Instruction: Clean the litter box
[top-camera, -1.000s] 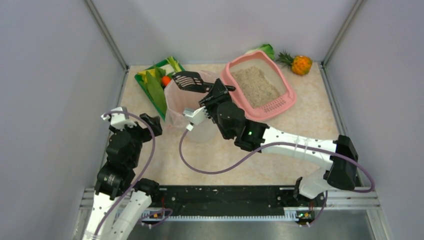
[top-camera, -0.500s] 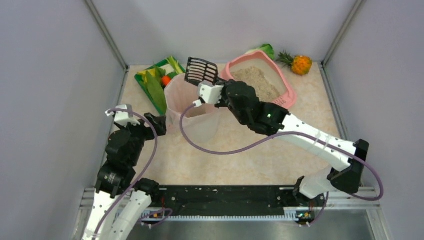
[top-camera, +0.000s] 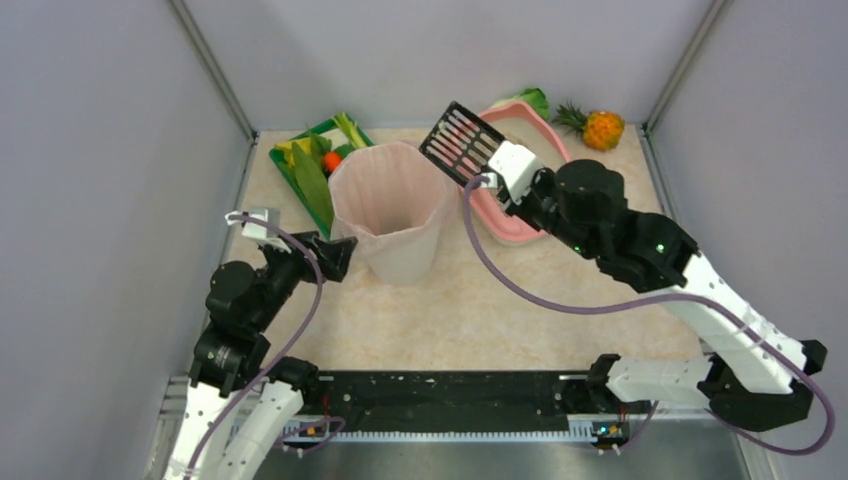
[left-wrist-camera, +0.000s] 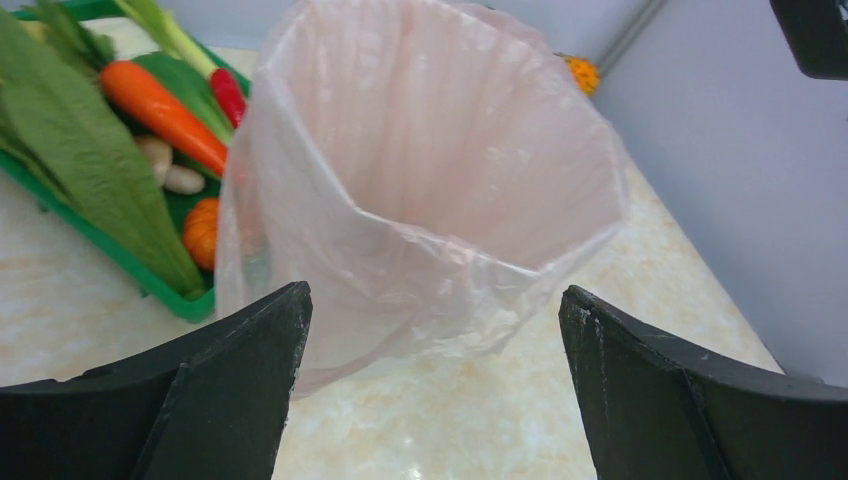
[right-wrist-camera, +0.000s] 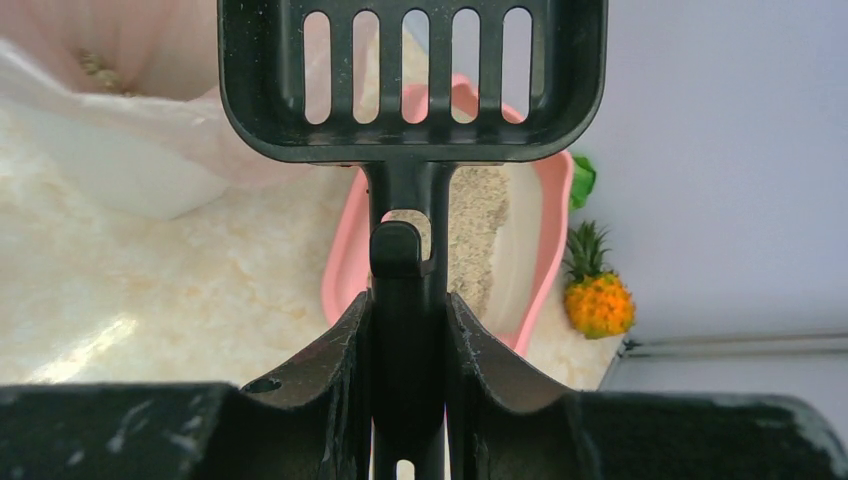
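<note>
The pink litter box (top-camera: 503, 226) lies at the back right, mostly covered by my right arm. In the right wrist view its rim (right-wrist-camera: 345, 270) and grey-beige litter (right-wrist-camera: 472, 215) show beyond the scoop. My right gripper (top-camera: 503, 168) is shut on the handle of a black slotted scoop (top-camera: 462, 143), held up and tilted over the box's left end, beside the bin. In that wrist view both fingers of the right gripper (right-wrist-camera: 408, 310) press the scoop (right-wrist-camera: 410, 75) handle. My left gripper (top-camera: 335, 252) stands open and empty, just left of the bin; the left gripper (left-wrist-camera: 430, 310) faces it.
A bin lined with a pink bag (top-camera: 388, 205) stands left of centre, its mouth open (left-wrist-camera: 430, 180). Behind it a green tray (top-camera: 310, 175) holds vegetables, among them a carrot (left-wrist-camera: 160, 100). A toy pineapple (top-camera: 603, 128) sits in the back right corner by the wall.
My right arm swung the scoop from over the bin rightward to above the litter box's left end, turning it. The left gripper edged closer to the bin.
</note>
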